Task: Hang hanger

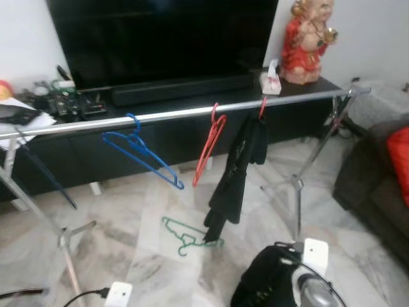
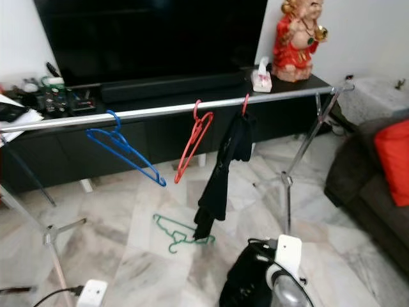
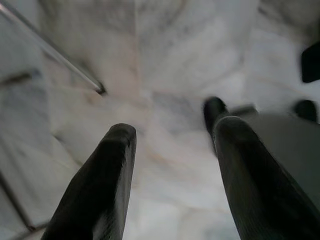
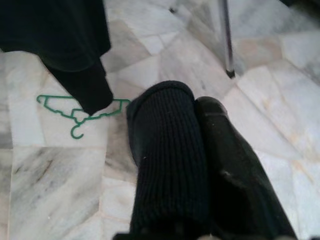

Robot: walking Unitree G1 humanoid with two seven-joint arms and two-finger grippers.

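Right gripper (image 4: 192, 107) low over the floor (image 1: 128, 230), fingers closed on a piece of black cloth; green hanger (image 1: 188, 236) lies flat on the floor just ahead of it, under the hem of the black garment (image 1: 238, 173); the sleeve tip overlaps the hanger's far end, whether it touches I cannot tell. Left gripper (image 3: 172, 145) hangs down by the floor, fingers spread apart, empty. Rail (image 1: 179, 114) runs across the room on crossed legs; blue hanger (image 1: 142, 153) hooked on it toward the left, tilted; red hanger (image 1: 209, 144) hooked near the middle, hanging steeply; garment on a red hook just right of the red hanger. Behind the rail a low black cabinet (image 1: 160, 137) with a TV (image 1: 160, 38) on it; red statue (image 1: 308, 39) and tissue box (image 1: 270, 80) at its right end; clutter at its left end, too small to tell. Sofa (image 1: 374, 185) with a red cushion (image 1: 399, 160) at right.
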